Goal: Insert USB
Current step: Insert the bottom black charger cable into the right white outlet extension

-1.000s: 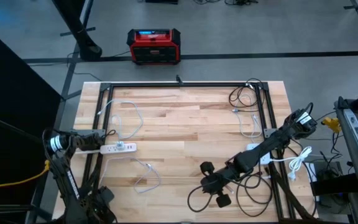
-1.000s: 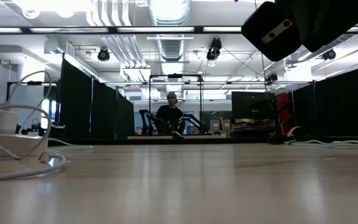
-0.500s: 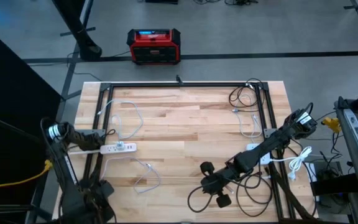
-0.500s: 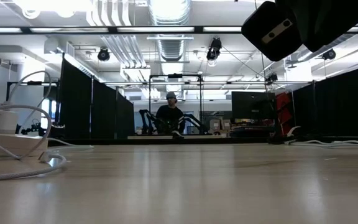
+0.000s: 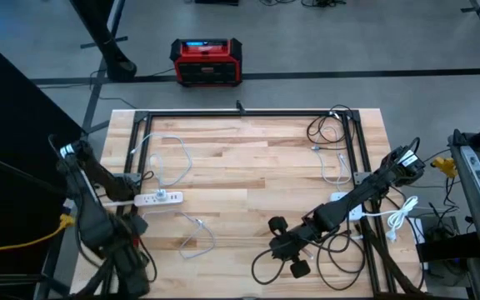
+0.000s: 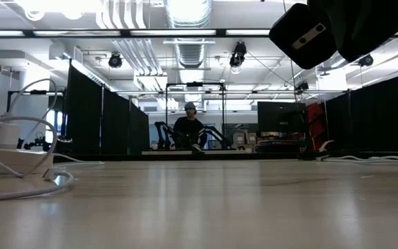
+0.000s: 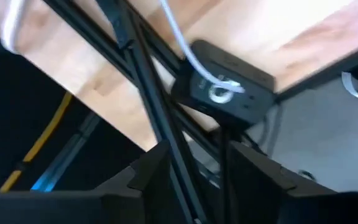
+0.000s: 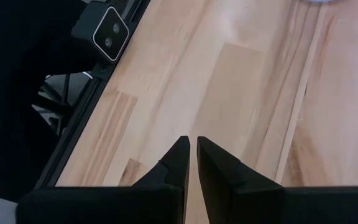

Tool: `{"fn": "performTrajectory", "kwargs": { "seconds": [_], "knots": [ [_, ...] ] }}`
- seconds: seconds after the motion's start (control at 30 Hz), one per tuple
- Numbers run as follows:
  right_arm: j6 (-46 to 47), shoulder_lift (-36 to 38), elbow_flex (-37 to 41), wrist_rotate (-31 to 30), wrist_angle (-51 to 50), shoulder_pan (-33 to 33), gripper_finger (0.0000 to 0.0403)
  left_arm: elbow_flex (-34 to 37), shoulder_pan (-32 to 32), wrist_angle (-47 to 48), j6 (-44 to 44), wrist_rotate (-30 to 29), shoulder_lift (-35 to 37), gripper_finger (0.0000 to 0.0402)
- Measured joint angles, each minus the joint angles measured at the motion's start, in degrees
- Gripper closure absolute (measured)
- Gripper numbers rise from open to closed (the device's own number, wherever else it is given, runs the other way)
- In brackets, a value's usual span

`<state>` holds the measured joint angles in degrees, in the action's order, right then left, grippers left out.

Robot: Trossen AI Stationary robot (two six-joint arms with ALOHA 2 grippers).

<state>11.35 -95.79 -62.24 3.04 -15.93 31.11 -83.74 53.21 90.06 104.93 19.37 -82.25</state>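
Left tool (image 7: 197, 154) had risen over the desk's front left corner, clear of the power strip (image 5: 158, 198). A second before, that arm lay flat along the desk's left edge with the tool lower at that corner. Now it was swung up and angled, with the tool still over the corner. Its fingers (image 7: 151, 163) stood apart with nothing between them. The left wrist view looked past them at the desk edge, the black frame rails and a small black camera box (image 7: 224, 92).

Strip had not shifted and lay near the left edge. One white USB cable (image 5: 173, 150) looped across the desk and ran down onto the strip's top face. Whether its plug was fully seated could not be told from above. A second white cable (image 5: 198, 235) lay loose just in front of the strip, unheld.

Judgement: the rise reads as the left arm moving to a new position.

Right tool (image 8: 191, 149) had not moved over that second. It hung above bare wood toward the front right of the desk, fingers together and empty, beside a black cable loop (image 5: 267, 268). More white cables (image 5: 337, 167) lay toward the right edge, untouched.
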Motion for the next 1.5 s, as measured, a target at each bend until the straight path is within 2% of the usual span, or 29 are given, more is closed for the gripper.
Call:
{"fn": "performTrajectory", "kwargs": {
  "seconds": [0.07,0.17,0.37,0.47,0.57,0.7,0.77,0.87,1.1,1.33,1.5],
  "knots": [
    [-0.04,0.00,0.00,-0.01,-0.17,0.00,0.0387,-0.02,-1.83,0.00,1.97,-2.50,2.03,0.0280],
    [0.02,0.00,0.00,-0.12,-0.15,-0.04,0.0387,-0.02,-4.23,-0.01,3.39,-12.80,4.89,0.0300],
    [0.12,0.68,0.00,-1.64,-1.16,-0.11,0.0387,-0.02,-7.35,-0.30,0.14,-46.21,8.55,0.0333],
    [0.75,2.70,0.02,-2.09,-3.24,0.02,0.0387,-0.02,-8.85,-1.18,-4.41,-58.94,8.86,0.0336],
    [1.66,5.98,0.02,-4.05,-5.18,0.46,0.0387,-0.07,-10.59,-3.25,-9.72,-67.54,8.40,0.0334],
    [1.56,11.57,0.02,-9.12,-6.28,1.75,0.0387,-0.07,-12.52,-8.61,-19.45,-75.73,6.40,0.0334],
    [1.54,14.77,0.02,-12.00,-6.99,2.50,0.0387,-0.07,-13.40,-11.14,-24.32,-78.28,5.15,0.0334],
    [1.16,19.53,0.02,-16.40,-8.21,3.81,0.0387,-0.07,-15.20,-13.94,-30.55,-78.85,2.94,0.0334],
    [2.83,28.03,0.02,-21.60,-10.21,6.95,0.0387,-0.07,-19.17,-14.97,-33.38,-79.43,-2.40,0.0333],
    [11.56,30.22,0.07,-22.26,-16.26,9.48,0.0387,-0.07,-22.31,-18.74,-34.76,-81.95,-8.02,0.0333],
    [18.12,29.09,0.08,-26.39,-22.75,9.65,0.0387,-0.07,-22.85,-29.10,-43.79,-80.22,-12.65,0.0333]
  ]
}}
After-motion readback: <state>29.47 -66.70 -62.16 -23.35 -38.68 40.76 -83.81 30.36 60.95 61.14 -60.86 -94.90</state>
